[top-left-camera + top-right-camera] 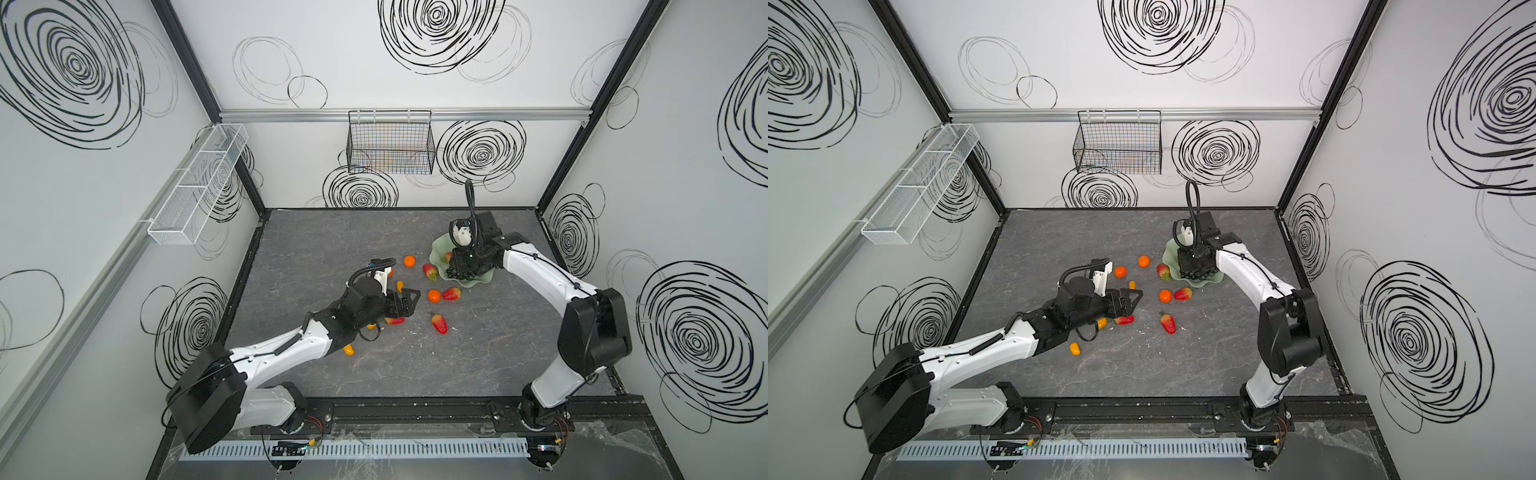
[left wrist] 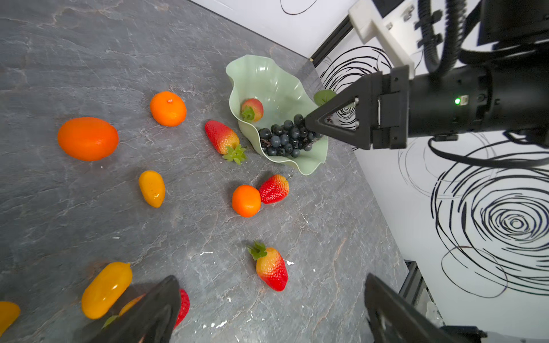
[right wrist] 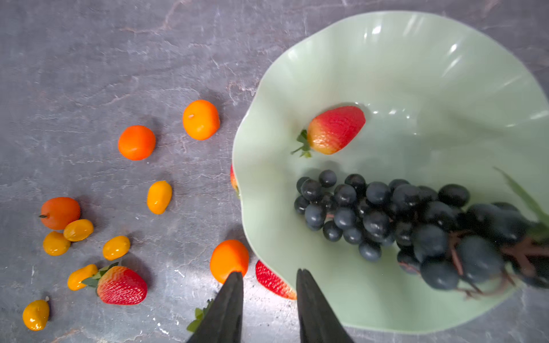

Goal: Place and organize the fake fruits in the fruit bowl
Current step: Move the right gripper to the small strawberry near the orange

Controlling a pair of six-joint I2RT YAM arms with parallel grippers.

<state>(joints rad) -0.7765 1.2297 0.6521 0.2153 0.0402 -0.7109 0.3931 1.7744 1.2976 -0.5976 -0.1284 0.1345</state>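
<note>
Gleaming mint-green fruit bowl (image 3: 416,74), wavy rim, dark grape bunch (image 3: 386,213) inside

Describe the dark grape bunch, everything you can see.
Dark blue-black plastic grape bunch: many small glossy round berries on reddish-brown stems, a green leaf at the stem end. It lies on its side inside the pale mint-green ruffled bowl, resting against its wall, apart from the red strawberry there. The right gripper, jaws parted, grips nothing.

five strawberries (image 3: 335,129), four tangerines (image 3: 201,119), six kumquats (image 3: 159,197)
</note>
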